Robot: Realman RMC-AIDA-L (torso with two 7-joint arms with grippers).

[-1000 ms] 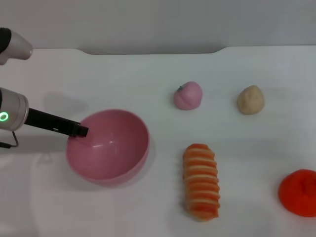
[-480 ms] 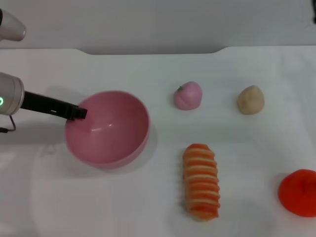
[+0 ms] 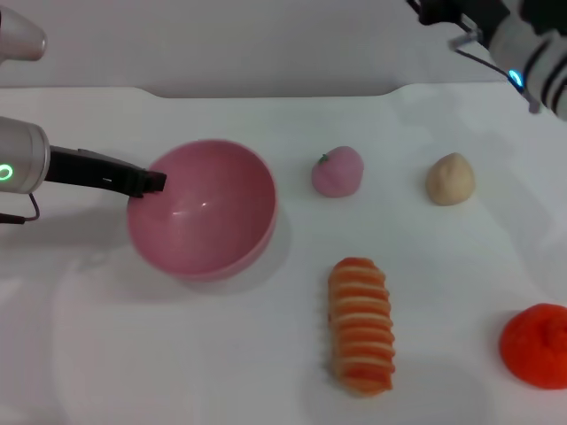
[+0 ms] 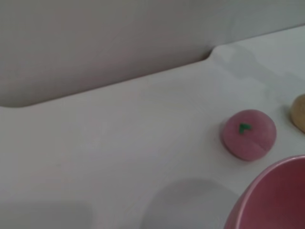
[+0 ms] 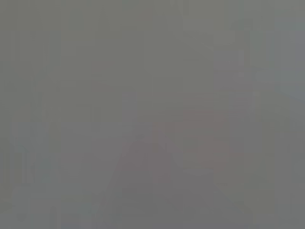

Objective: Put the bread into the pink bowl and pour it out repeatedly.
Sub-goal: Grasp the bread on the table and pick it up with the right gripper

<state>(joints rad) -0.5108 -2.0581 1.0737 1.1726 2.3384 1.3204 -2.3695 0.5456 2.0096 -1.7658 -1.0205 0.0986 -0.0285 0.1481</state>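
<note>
left gripper (image 3: 152, 181) clamps the left rim of the pink bowl (image 3: 217, 212), tilted above the white table (image 3: 177, 354) | bread (image 3: 361, 325) lies right of the bowl, nearer, well apart | pink peach (image 3: 337, 171) and beige lump (image 3: 450, 179) farther back | right gripper (image 3: 440, 11) at far right, fingers indiscernible

Left gripper (image 3: 152, 181) reaches in from 9 o'clock, fingers clamped; right arm (image 3: 523, 44) high at 1 o'clock.

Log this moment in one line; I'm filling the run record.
left gripper: on pink bowl rim, bowl empty | bread: on table, untouched | right gripper: raised, far right
</note>
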